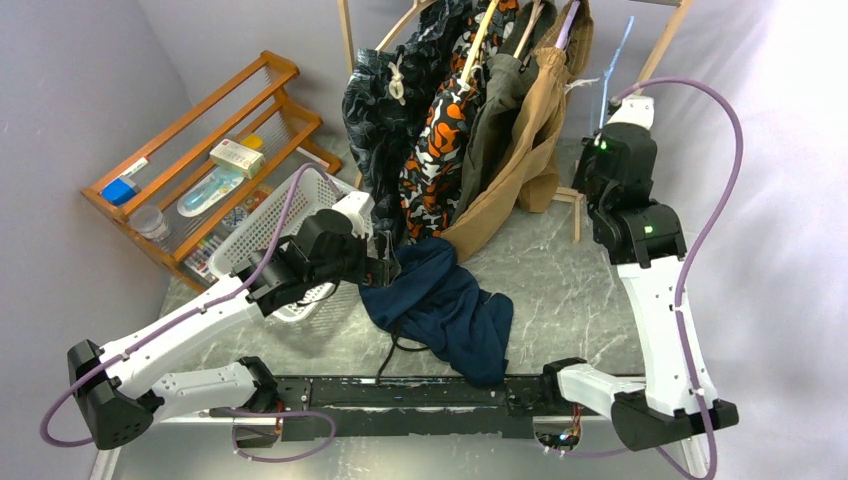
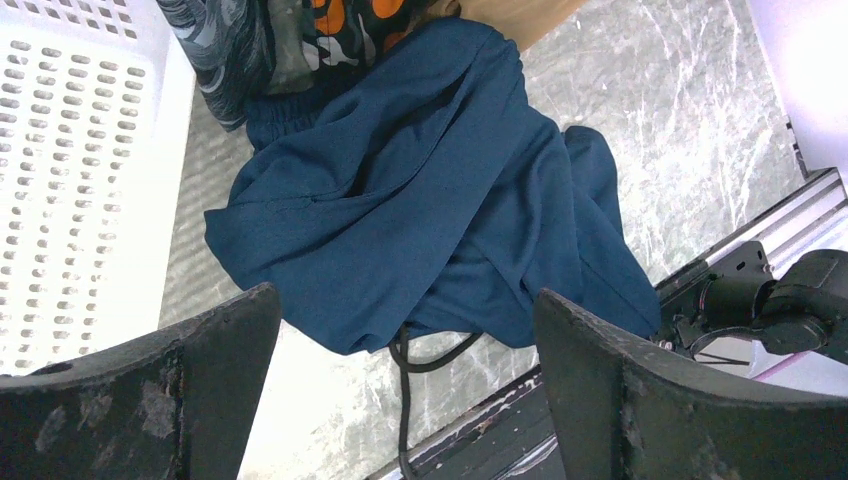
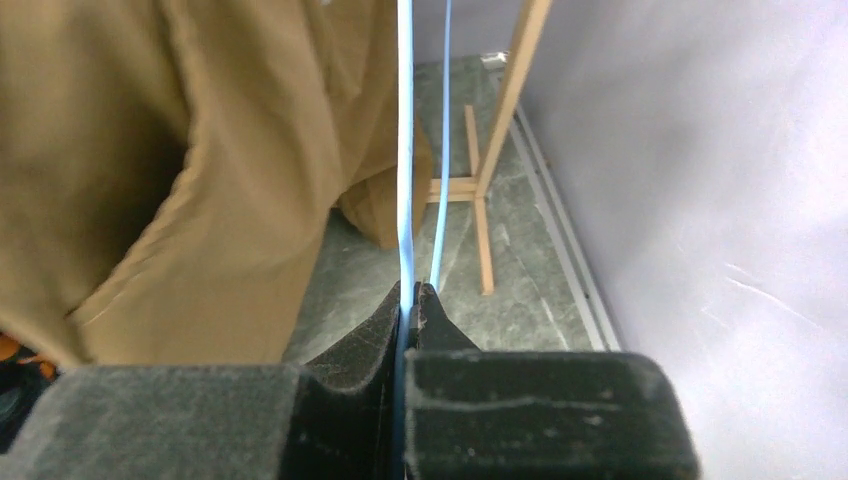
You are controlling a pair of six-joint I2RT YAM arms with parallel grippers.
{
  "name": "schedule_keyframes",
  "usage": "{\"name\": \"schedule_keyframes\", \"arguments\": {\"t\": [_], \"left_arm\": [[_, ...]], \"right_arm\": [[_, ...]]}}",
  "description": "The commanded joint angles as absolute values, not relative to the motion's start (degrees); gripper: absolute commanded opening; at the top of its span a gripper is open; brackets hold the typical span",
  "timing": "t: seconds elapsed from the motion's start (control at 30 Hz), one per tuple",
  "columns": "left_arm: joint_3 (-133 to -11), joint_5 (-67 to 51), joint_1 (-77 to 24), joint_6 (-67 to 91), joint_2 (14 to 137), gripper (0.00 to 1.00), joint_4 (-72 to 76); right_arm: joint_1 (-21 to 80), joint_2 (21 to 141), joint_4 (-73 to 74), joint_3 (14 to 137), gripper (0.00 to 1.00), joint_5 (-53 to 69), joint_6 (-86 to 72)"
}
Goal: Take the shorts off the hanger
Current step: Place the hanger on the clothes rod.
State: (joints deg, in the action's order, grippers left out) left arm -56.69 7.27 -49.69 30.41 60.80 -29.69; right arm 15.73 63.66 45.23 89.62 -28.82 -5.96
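The navy shorts (image 1: 440, 305) lie crumpled on the table, off the hanger, with a black drawstring trailing toward the near edge. They fill the left wrist view (image 2: 420, 190). My left gripper (image 1: 386, 262) is open and empty, just left of and above them; its jaws stand wide apart (image 2: 405, 300). My right gripper (image 1: 607, 108) is shut on a bare thin light-blue hanger (image 3: 404, 150) beside the rack. Leaf-print (image 1: 375, 100), camouflage (image 1: 450, 130), olive-grey (image 1: 497, 105) and tan shorts (image 1: 520, 170) hang on the rack. The tan pair shows in the right wrist view (image 3: 200, 170).
A white perforated laundry basket (image 1: 262, 222) stands left of the navy shorts, under my left arm. A wooden shelf (image 1: 200, 140) with small items is at the far left. The wooden rack's leg and foot (image 3: 480, 190) stand behind my right gripper.
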Motion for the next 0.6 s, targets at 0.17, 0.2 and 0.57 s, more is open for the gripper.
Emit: {"name": "schedule_keyframes", "arguments": {"t": [0.17, 0.2, 0.57], "left_arm": [[-55.2, 5.6, -49.7, 29.9, 58.3, 0.99, -28.3], [-55.3, 5.4, -49.7, 30.1, 58.2, 0.99, -28.0], [-54.2, 6.9, -48.4, 31.6, 57.3, 1.00, -25.8]], "right_arm": [[7.1, 60.9, 39.0, 90.0, 0.00, -15.5, -2.0], [7.1, 60.4, 38.6, 89.5, 0.00, -15.7, -1.9], [7.1, 58.7, 33.5, 88.0, 0.00, -25.2, -0.3]]}}
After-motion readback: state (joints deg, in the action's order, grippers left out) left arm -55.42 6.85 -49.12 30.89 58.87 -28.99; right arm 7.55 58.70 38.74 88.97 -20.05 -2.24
